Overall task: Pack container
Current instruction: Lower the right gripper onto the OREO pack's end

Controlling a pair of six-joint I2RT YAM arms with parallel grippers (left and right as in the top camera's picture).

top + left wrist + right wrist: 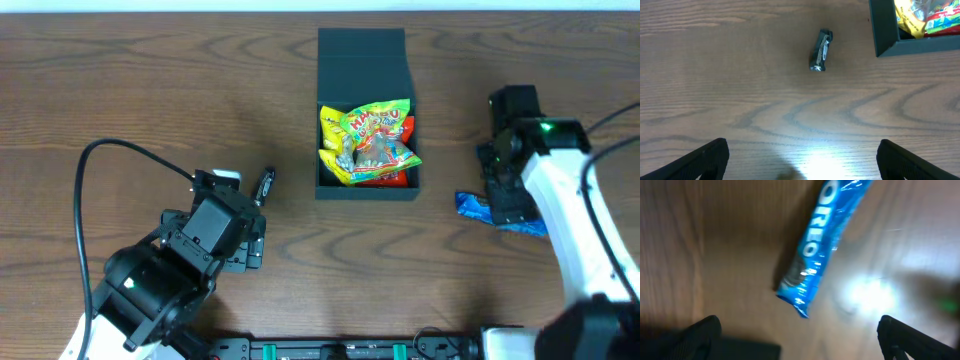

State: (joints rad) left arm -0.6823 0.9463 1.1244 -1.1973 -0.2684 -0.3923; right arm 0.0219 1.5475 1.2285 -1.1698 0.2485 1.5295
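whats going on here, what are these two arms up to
Two robot arms are packing snacks into the dark container. It sits open, with a yellow Haribo bag and a red packet already inside. The right gripper hangs open above a blue Oreo packet lying on the table, not gripping it. The left gripper is open too, facing a small dark packet that lies on the table to the left of the container.
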